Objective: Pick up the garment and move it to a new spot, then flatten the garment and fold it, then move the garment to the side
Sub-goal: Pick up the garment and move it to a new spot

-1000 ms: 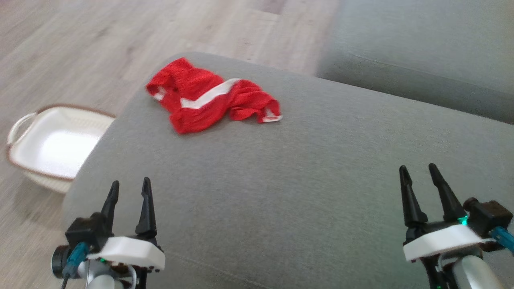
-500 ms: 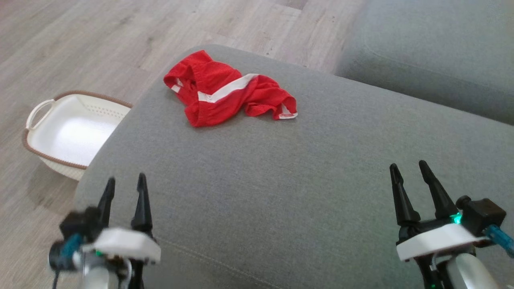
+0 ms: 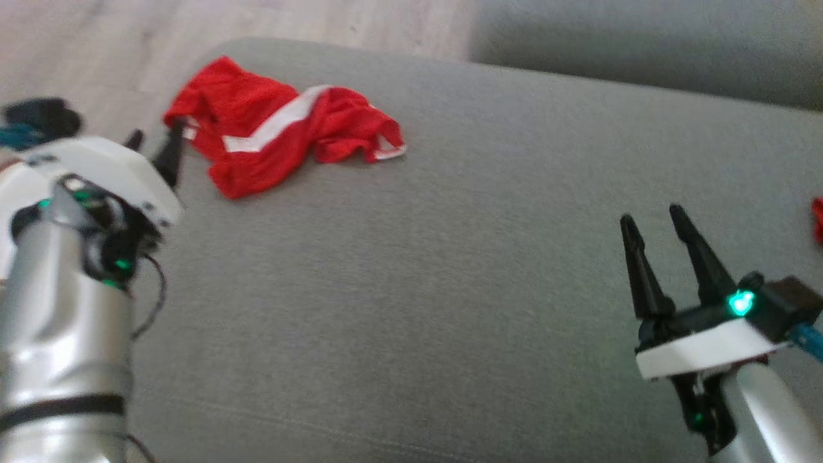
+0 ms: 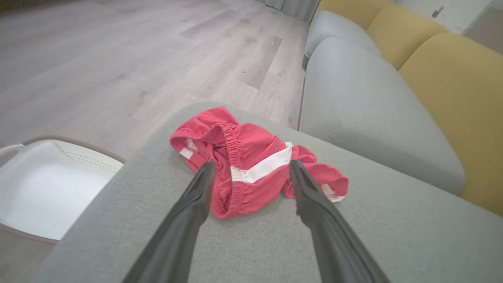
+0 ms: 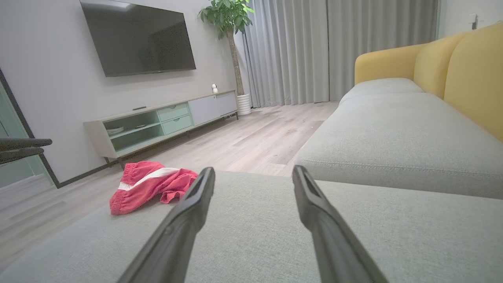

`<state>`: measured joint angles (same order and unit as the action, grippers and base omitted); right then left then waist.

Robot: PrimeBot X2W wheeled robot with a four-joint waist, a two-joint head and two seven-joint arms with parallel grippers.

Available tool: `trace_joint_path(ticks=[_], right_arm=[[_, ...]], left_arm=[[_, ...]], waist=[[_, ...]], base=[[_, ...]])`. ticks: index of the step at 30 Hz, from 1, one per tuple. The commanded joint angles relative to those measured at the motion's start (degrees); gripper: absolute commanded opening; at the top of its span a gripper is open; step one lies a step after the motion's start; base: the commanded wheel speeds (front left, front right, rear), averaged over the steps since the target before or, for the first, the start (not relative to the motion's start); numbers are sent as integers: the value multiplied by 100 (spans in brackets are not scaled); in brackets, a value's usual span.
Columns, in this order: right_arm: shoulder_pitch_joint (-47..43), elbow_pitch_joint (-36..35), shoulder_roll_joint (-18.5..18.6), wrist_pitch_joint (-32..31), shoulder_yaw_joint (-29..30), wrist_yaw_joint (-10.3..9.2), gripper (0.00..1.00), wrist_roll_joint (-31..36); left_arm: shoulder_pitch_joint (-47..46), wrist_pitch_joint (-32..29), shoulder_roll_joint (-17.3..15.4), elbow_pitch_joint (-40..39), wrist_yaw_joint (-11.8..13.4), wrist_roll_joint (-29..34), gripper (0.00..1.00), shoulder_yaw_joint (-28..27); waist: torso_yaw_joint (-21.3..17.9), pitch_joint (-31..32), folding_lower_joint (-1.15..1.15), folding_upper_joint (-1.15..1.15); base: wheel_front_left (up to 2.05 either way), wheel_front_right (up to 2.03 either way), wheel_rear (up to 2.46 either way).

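Head view: the garment [image 3: 270,135], red with a white stripe, lies crumpled on a grey sofa cushion [image 3: 411,289], near the cushion's far left corner. The left pincer [image 3: 154,136] sits just beside the garment's left edge with its jaws apart and nothing between them (whether a tip touches cloth cannot be told, the picture being blurred there). The right pincer [image 3: 651,218] is well apart from the garment, low on the right over bare cushion, jaws spread and empty. A small red scrap [image 3: 818,218] shows at the right edge; what it is cannot be made out. Left wrist view: the left pincer [image 4: 251,165] points at the garment [image 4: 243,141], its two fingers framing the bunched cloth with a wide gap between them. A white basket [image 4: 47,192] stands on the wooden floor [image 4: 118,59] beside the cushion [image 4: 235,243]. Right wrist view: the right pincer [image 5: 253,171] stands wide and holds nothing above the cushion [image 5: 255,236]. The garment [image 5: 149,182] lies off to its left near the cushion's edge, with a television [image 5: 137,37] on the wall beyond.
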<state>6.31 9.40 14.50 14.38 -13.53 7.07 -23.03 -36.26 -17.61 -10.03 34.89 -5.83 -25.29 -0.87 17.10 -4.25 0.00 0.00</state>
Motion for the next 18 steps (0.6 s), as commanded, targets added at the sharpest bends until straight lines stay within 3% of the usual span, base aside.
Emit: trace_joint_path(ticks=[1,10,18], right_arm=[[272,-217,164,60,-121,42,100,-49],[788,-318,379,61,-330,42,100,-260],[1008,-338,443,62,-396,42,100,-371]], left_arm=[[-420,-74,-287,-20,-19,-114,100,-245],[-1211,-344,-990,1465,61,-191,100,-432],[-1467,-242,-1383,2299,719,273,100,-219]], waist=[[-542,-511,0,0],[-1452,-1280,0,0],[-1816,-1669,0,0]], base=[[0,0,0],[0,0,0],[0,0,0]])
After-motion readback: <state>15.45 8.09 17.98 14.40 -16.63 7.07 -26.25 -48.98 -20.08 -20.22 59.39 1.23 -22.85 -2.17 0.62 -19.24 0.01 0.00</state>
